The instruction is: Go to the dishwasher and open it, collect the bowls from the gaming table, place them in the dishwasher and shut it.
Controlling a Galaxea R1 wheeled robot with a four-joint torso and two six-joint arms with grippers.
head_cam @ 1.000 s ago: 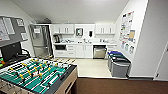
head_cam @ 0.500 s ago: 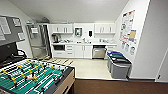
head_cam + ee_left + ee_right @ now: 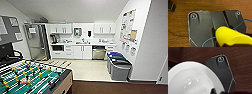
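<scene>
While the head view looks across a wood-brown floor strip [image 3: 112, 87] toward a kitchenette, the brushed stainless-steel dishwasher [image 3: 98, 53] sits under the white counter [image 3: 82, 44] at the far wall, its door upright and flush with the white cabinet doors [image 3: 83, 52] just beside it. A row of white wall cupboards [image 3: 61, 28] hangs above the counter, and a dark microwave [image 3: 58, 47] sits in the cabinet run near the tall grey refrigerator [image 3: 37, 41]. Three grey bins with coloured lids [image 3: 119, 65] stand along the white side wall, below a large poster [image 3: 128, 26], near the dishwasher but apart from it. A green-field foosball table with yellow and white figures on rods [image 3: 30, 78] takes up the near corner on the robot's left.

In the right wrist view a round white glossy bowl [image 3: 193, 80] shows large, over the dark wood-grain floor, beside the robot's dark plate. Whether the right pincer is clamped on it, apart or together cannot be told. In the left wrist view a bright yellow rounded object [image 3: 231, 36] shows in front of the dark plate, with a thin blue cable [image 3: 208, 40] running past it, above the brown wood floor; what the yellow object is cannot be made out, and the left pincer's state cannot be told either.
</scene>
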